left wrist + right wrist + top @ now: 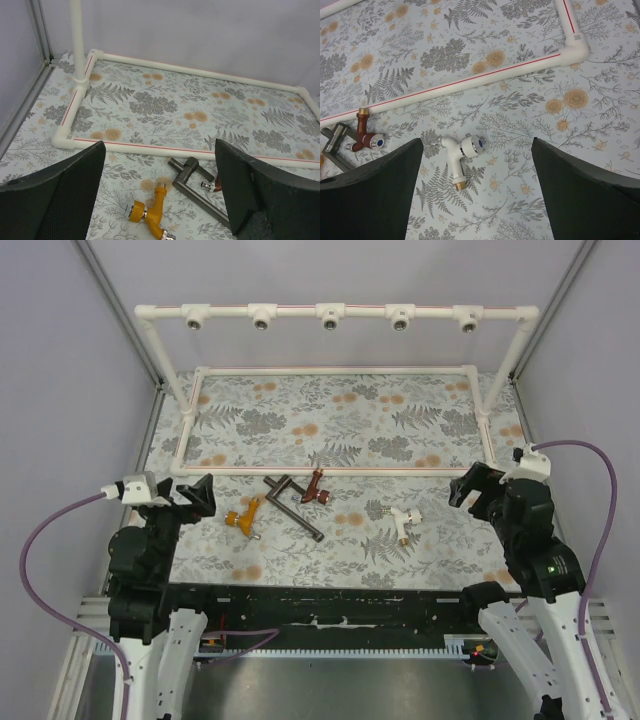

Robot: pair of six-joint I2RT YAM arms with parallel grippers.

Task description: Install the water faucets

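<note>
Four faucets lie on the floral mat in the top view: an orange-yellow one (243, 516), a larger dark grey one (291, 503), a red-brown one (318, 485) and a white one (405, 521). My left gripper (196, 496) is open and empty, left of the yellow faucet. In the left wrist view the yellow faucet (152, 210) and grey faucet (192, 180) lie between its fingers. My right gripper (468, 486) is open and empty, right of the white faucet. The right wrist view shows the white faucet (458, 154) and the red-brown one (364, 134).
A white pipe rail (330, 311) with several metal-ringed tee sockets spans the back on two posts. Its rectangular pipe base frame (330, 469) lies on the mat behind the faucets. Grey walls close both sides.
</note>
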